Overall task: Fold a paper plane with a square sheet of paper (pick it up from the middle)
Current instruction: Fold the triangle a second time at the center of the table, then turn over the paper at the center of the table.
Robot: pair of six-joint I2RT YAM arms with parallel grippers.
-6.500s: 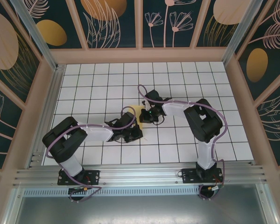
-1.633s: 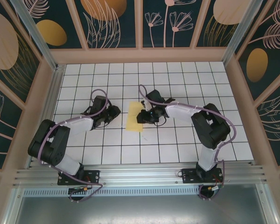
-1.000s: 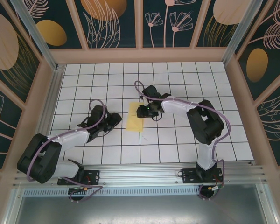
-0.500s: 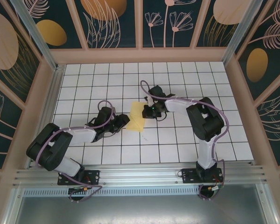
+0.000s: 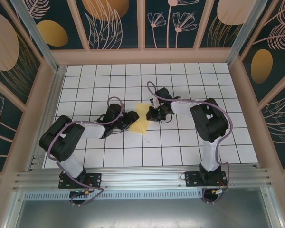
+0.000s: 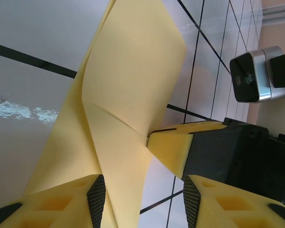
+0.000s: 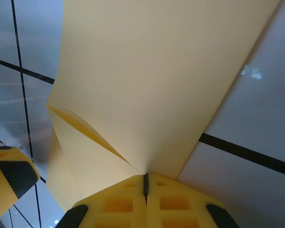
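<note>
Noting thin pale-yellow square sheet of paper [image 5: 141, 124] mid-way across white tiled table [image 5: 190, 142], diagonal crease in, no dart yet. Right gripper [image 7: 145, 183] pinched closed on one edge; left gripper [image 6: 144, 202] part-open astride the opposite edge, unclamped. Most folds remaining.

robot lab test cell, aluminium rail [image 5: 142, 178], gridded tabletop [image 5: 190, 76], leaf-print walls [image 5: 114, 23]

The paper [image 5: 141, 122] lies between left pincer [image 5: 131, 118] and right pincer [image 5: 151, 113]
</note>
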